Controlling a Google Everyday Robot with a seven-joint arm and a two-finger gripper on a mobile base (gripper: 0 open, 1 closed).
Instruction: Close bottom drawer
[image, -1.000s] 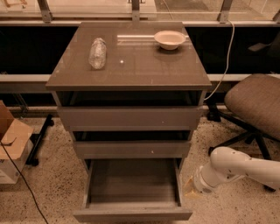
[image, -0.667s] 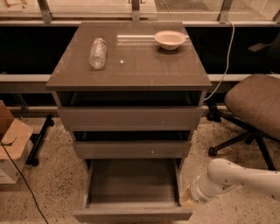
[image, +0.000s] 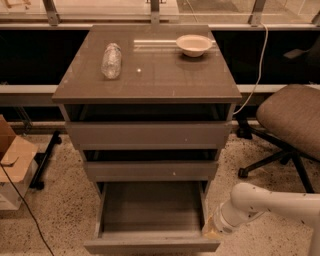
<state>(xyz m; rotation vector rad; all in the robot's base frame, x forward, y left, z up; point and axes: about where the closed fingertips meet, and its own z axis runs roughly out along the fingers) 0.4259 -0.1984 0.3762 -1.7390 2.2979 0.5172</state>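
Gripper (image: 212, 230) on the white arm hangs low beside the grey-brown three-drawer cabinet (image: 150, 82), just by the right front corner of its pulled-out, shallow bottom drawer (image: 150, 212); open or closed, I cannot tell. An off-centre push there could skew and jam the drawer, and a hard shove might roll the clear plastic bottle (image: 111, 60).

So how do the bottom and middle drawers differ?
The bottom drawer is pulled far out, its inside showing; the middle drawer is barely open. The middle drawer's front has a white speck; the bottom drawer's is plain. Both are grey-brown, handleless. The pincer sits by the bottom drawer's right side.
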